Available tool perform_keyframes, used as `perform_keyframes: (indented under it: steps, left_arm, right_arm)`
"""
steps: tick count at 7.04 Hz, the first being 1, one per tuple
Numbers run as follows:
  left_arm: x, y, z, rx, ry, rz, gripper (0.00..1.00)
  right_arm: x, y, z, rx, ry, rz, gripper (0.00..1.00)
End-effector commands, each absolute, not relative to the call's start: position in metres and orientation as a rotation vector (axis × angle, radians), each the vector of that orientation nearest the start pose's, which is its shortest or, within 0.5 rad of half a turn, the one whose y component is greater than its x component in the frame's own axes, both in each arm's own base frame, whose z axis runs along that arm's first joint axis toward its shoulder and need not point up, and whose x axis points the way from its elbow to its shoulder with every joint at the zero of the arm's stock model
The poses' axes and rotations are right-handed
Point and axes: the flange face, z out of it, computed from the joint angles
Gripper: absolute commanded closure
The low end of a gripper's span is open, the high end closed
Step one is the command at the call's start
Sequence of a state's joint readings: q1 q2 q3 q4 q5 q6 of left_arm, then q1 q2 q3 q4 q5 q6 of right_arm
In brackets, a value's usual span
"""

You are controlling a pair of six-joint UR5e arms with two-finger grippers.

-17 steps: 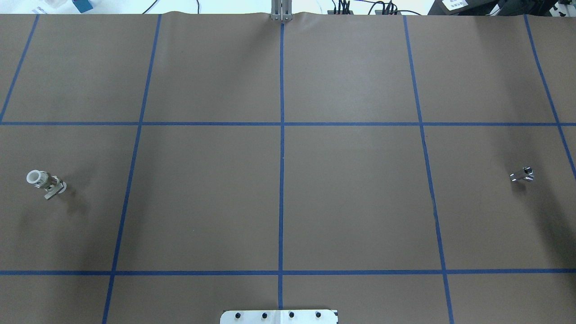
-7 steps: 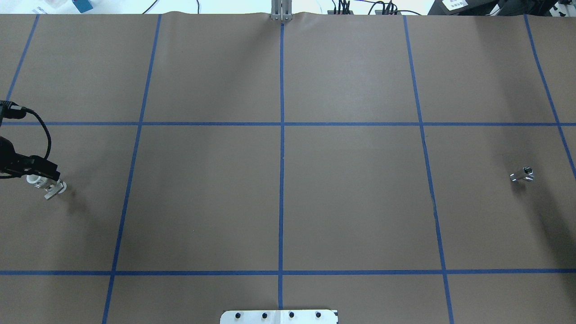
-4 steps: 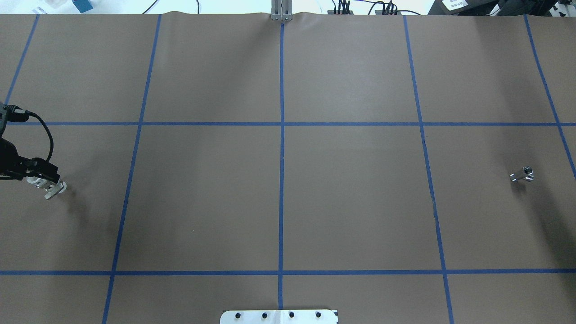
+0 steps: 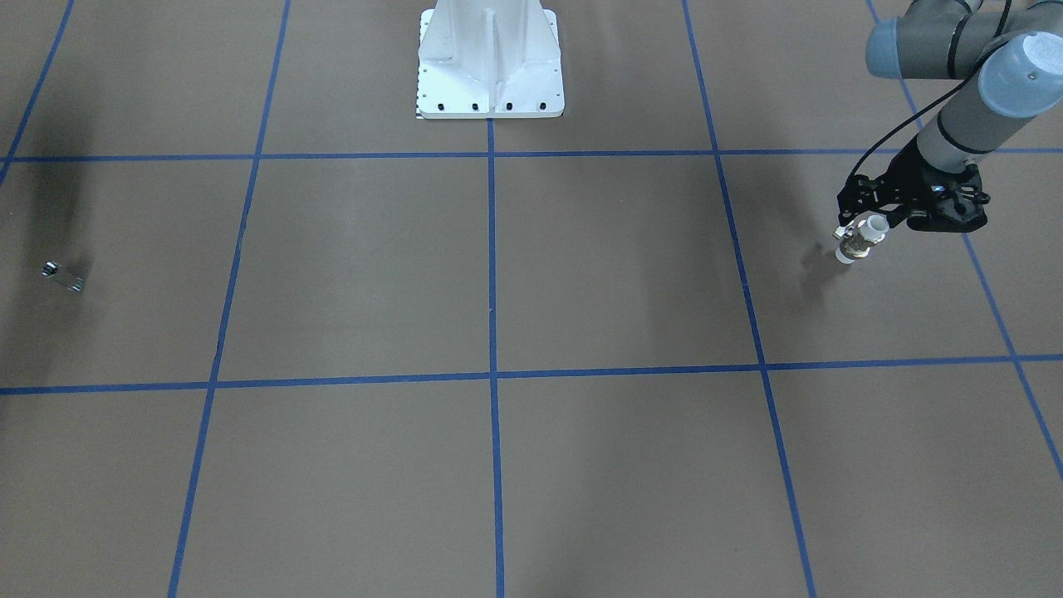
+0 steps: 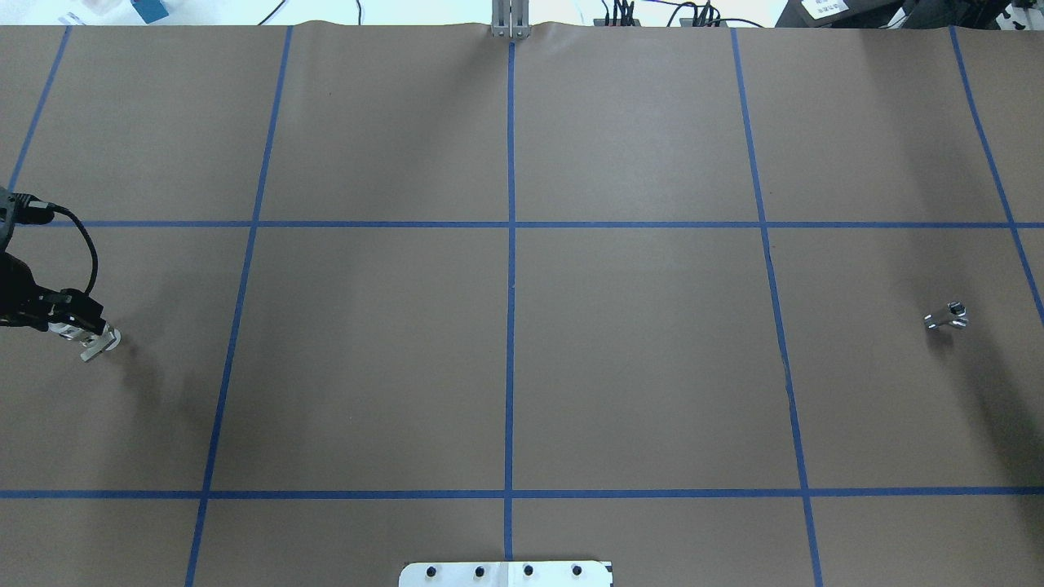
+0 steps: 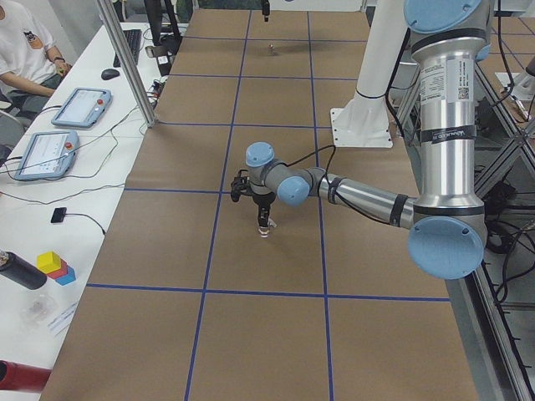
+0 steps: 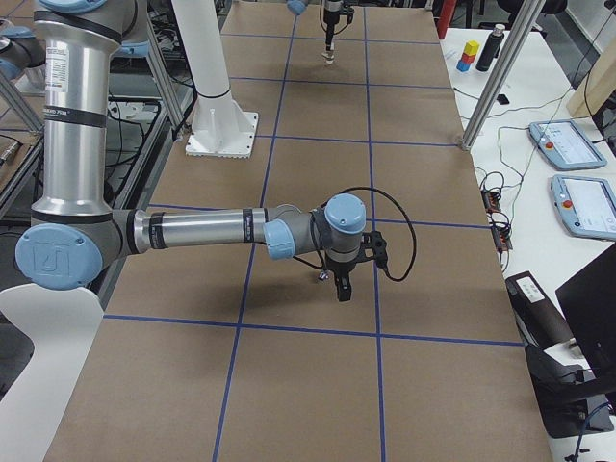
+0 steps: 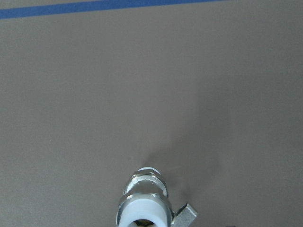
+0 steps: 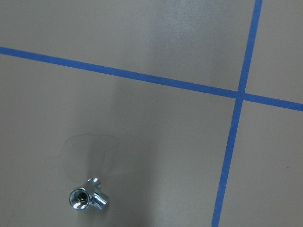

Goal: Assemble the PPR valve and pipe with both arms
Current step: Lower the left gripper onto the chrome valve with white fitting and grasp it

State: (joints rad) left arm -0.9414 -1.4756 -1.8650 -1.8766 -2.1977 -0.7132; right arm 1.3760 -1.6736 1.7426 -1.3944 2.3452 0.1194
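At the far left we see the left arm (image 4: 955, 124) stretched out low over the table (image 5: 636, 350), with the left gripper (image 4: 869, 223) down over the valve (image 4: 855, 244). The valve stands upright on the brown surface, in the left-hand square of the middle row of the blue tape (image 5: 510, 326) grid. It is well out from the pedestal (image 4: 490, 58), and its lever sticks out on the robot's side. In the front view the jaws stand apart, one on each side of the valve's white upper end and spread wider than it, while its foot rests on the table. Our left wrist view looks straight down on that white open top and the metal band below it, at the bottom edge of the frame. Moving right past the pedestal, we come to the pipe (image 5: 946, 316). It stands on end in the right-hand square of the same row, well apart from the valve. The right wrist view shows its round open end turned up toward the camera, with a tape crossing nearby. The right arm (image 7: 192, 231) reaches out low toward it, and the right gripper (image 7: 343, 287) hangs near the pipe but apart from it. It shows only in the side views, so we cannot tell how wide its jaws stand.
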Motion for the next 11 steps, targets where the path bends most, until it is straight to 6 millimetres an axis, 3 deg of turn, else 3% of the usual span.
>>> perform_keyframes:
  steps: [1,11]
  left_arm:
    - [0.2165,-0.4246,0.5341,-0.007,0.78,0.076,0.33]
    - [0.2104,-0.4247,0.5421,-0.023,0.772,0.074,0.37]
  right_arm:
    - [-0.0267,-0.4654,0.6025,0.112,-0.795,-0.168,0.0]
    - [-0.0261,-0.4657,0.6006,0.128,-0.788,-0.173,0.0]
